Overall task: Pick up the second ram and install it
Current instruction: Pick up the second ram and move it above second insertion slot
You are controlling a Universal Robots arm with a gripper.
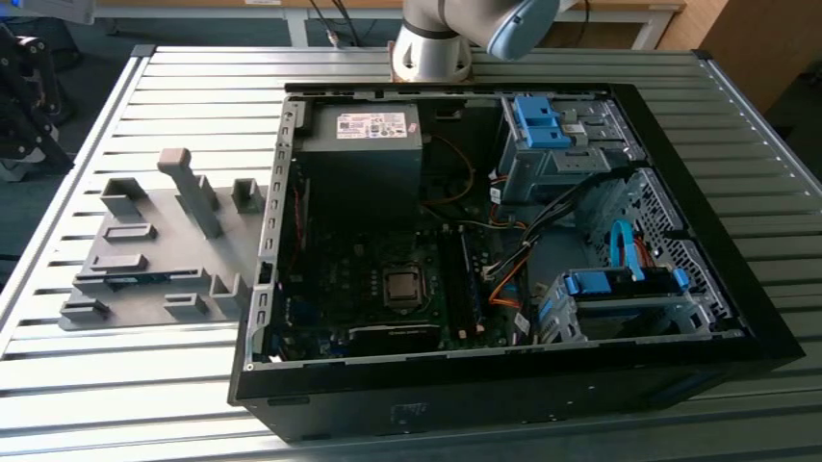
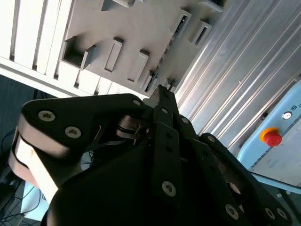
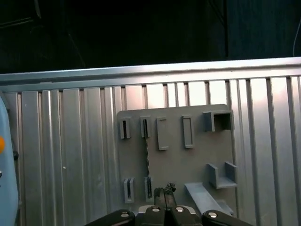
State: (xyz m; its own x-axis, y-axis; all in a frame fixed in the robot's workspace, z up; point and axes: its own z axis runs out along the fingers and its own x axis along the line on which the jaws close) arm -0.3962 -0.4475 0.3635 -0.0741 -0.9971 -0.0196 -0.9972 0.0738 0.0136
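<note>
Pinched together and empty, your end effector (image 3: 164, 192) points at the grey holder (image 3: 188, 165); the second ram (image 3: 146, 157) stands edge-up, likely light, stiff, fragile: pinch its top edge.

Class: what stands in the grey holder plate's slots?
A thin ram strip stands on edge between two slot blocks of the holder plate; the neighbouring pair looks empty. Its ends are hidden in the blocks.

No legible txt (PSU label (image 1: 369, 123) incl.)
</note>
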